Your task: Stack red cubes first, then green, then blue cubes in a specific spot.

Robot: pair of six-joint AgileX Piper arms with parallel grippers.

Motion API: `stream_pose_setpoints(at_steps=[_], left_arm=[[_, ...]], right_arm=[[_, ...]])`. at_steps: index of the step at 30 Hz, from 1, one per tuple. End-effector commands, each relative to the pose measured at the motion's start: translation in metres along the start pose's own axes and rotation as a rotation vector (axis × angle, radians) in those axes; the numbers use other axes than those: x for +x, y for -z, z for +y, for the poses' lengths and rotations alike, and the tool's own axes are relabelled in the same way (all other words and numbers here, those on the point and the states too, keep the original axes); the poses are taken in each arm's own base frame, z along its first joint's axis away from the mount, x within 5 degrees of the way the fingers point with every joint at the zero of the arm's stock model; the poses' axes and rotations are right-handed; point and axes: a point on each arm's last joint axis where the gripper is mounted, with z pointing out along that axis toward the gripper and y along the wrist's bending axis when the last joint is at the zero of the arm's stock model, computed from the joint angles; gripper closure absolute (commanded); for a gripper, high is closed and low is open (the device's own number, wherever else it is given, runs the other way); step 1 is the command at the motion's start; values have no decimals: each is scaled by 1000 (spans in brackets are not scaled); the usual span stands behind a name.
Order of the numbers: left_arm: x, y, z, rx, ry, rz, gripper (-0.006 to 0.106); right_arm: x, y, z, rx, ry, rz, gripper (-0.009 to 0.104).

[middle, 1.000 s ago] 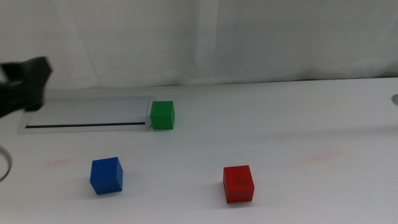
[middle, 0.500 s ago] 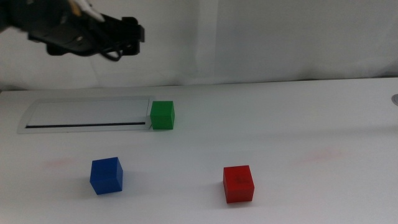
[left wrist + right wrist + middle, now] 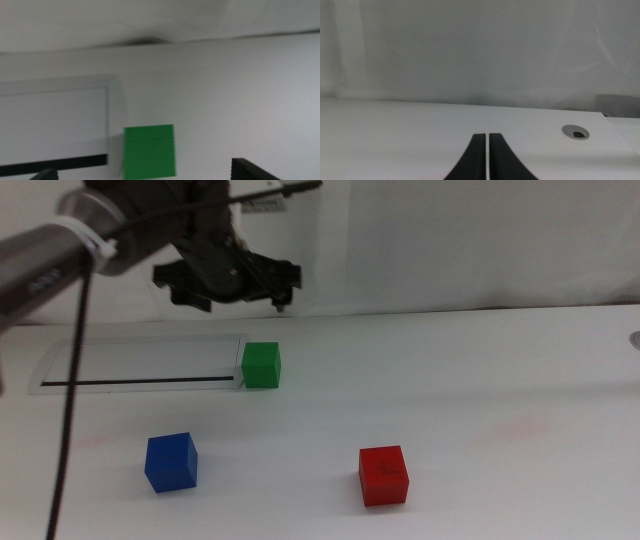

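Middle view: left gripper point(image 3: 232, 292) comes in from the left, high above the back of the white table point(image 3: 480, 380), up over the green cube point(image 3: 261, 365) and not touching it; jaws spread wide, nothing between them. A black cable point(image 3: 70, 410) hangs down from the arm. Green cube sits just beside the right end of the long grey-framed panel point(image 3: 140, 362) with its dark slot, looks to touch the frame. Blue cube point(image 3: 171, 462) is front-left, red cube point(image 3: 384, 475) front-right, both well apart from each other and from the green; nothing stacked. All three are matte, solid, same size. No containers anywhere; panel is flat, nothing lying on it. Left wrist view: blurry. Green cube point(image 3: 150, 152) shows one flat face, sitting against the panel's point(image 3: 55, 120) right edge. The two dark jaw tips sit at opposite sides of the frame, so wide open, with the cube between their lines and well clear of them. Right wrist view: right gripper point(image 3: 487, 157) waits high over bare table point(image 3: 395, 135), jaws pressed together with only a thin seam, holding nothing. A round grey grommet point(image 3: 575, 132) sits in the tabletop near the far edge; white curtain point(image 3: 470, 45) behind.
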Motion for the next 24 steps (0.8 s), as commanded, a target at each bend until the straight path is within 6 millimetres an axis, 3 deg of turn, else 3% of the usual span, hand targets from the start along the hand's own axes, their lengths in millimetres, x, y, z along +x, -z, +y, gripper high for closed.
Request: stream_pose_setpoints(at_steps=[1,12,24], left_arm=[[5,-13,-11,2,45,27,16],[23,-76,-19,-37,100,126,16],[31,-101,-22,-45,141,148,16]], right_arm=[[11,1,1,0,5,31,98],[11,1,1,0,5,31,98],[12,1,1,1,5,38,98]])
